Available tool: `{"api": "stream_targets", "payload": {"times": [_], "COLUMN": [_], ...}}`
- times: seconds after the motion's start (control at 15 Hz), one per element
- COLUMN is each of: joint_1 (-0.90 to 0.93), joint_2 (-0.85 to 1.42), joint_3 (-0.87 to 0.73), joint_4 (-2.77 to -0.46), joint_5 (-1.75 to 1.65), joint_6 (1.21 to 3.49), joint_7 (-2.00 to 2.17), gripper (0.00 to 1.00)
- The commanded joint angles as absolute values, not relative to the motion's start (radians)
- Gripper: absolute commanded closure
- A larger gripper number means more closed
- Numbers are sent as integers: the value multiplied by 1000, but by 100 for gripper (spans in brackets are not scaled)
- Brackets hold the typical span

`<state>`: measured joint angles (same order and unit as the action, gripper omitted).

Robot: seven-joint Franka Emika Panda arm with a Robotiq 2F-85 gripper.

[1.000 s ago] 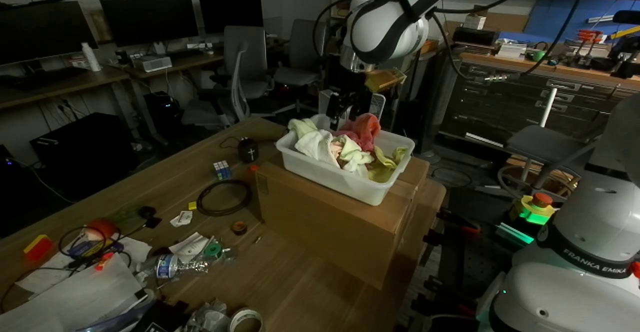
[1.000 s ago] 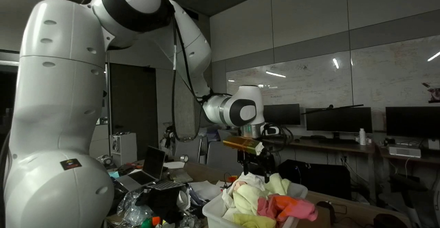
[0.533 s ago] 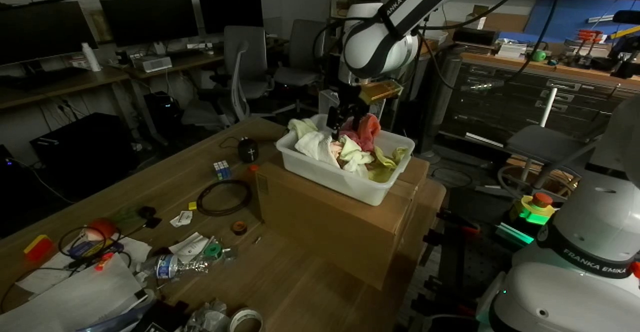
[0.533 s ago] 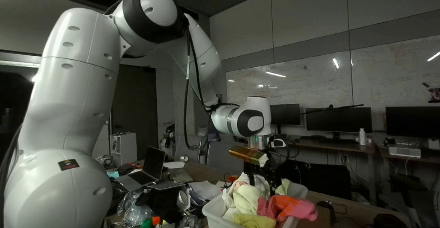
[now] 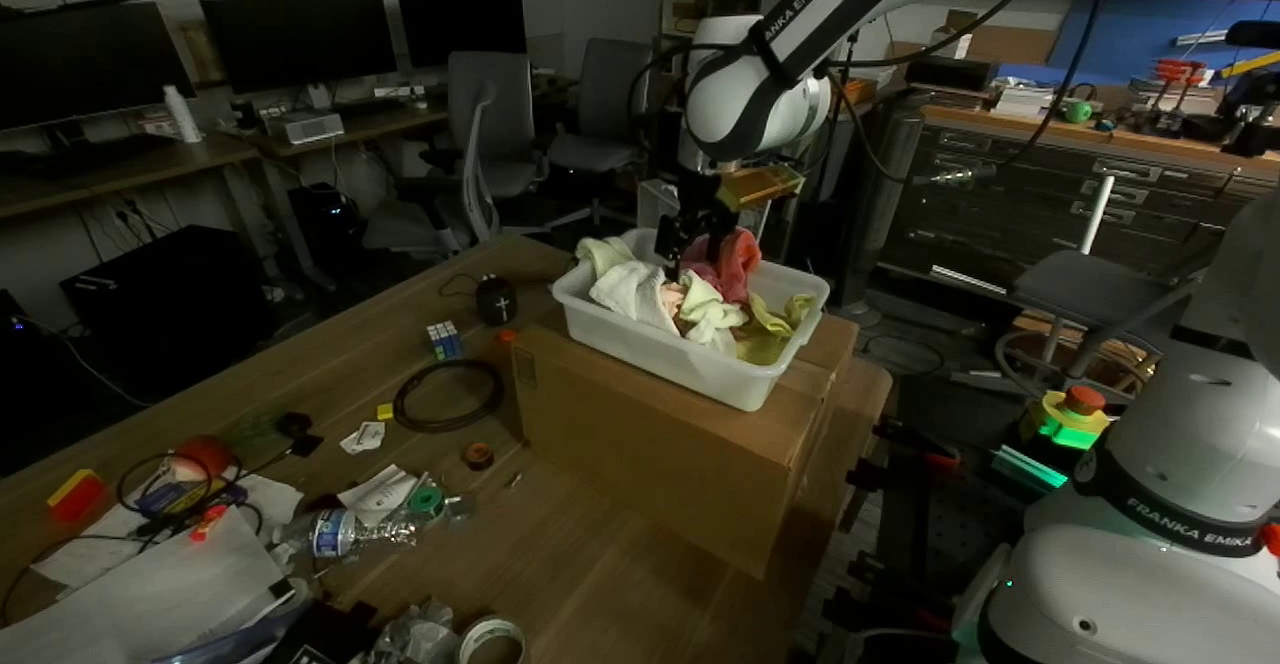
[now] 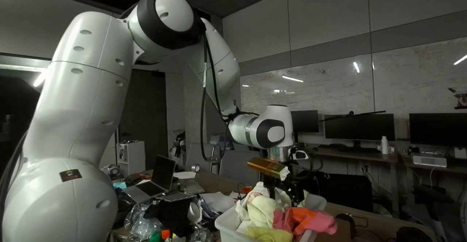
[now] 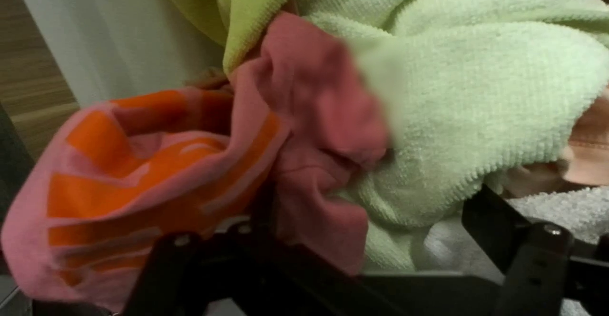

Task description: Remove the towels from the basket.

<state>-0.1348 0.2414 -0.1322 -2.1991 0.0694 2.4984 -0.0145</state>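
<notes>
A white plastic basket [image 5: 672,352] on a cardboard box holds a heap of towels; it shows in both exterior views [image 6: 227,227]. A pink and orange towel [image 6: 310,221] hangs over its rim. A pale green towel [image 6: 263,210], a white towel [image 5: 632,291] and a yellow-green towel [image 6: 269,234] lie beside it. My gripper [image 6: 283,199] points down, with its fingertips low among the towels. In the wrist view the gripper [image 7: 368,206] is open, its jaws wide apart. Pink cloth [image 7: 323,211] and pale green cloth [image 7: 466,92] show between and ahead of the fingers. The fingertips are partly hidden.
The cardboard box [image 5: 650,444] stands at the edge of the wooden table [image 5: 590,584]. A black speaker [image 5: 496,300], a puzzle cube [image 5: 444,340], a cable coil [image 5: 448,396] and a plastic bottle [image 5: 340,532] lie on the table. A laptop [image 6: 153,185] stands among clutter.
The arm has moved forward and my gripper has come down from above the basket into the towels, with only a slight shift in the last half second. The towels look unmoved.
</notes>
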Motion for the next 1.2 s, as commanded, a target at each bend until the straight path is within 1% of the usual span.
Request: {"api": "stream_targets", "payload": {"times": [0.0,0.33,0.8,1.13], "joint_1": [-143,-158,-185,-187], "joint_2": [259,263,287,338], "joint_3": [-132,-116,-91,-99], "joint_4": [-2164,-2149,-2087,-2040], "joint_5": [72,146,366,392], "joint_6": [2473,2369,2207,2133], "joint_7": [1,-10,-80,-52], "gripper": [0,0,0,0]}}
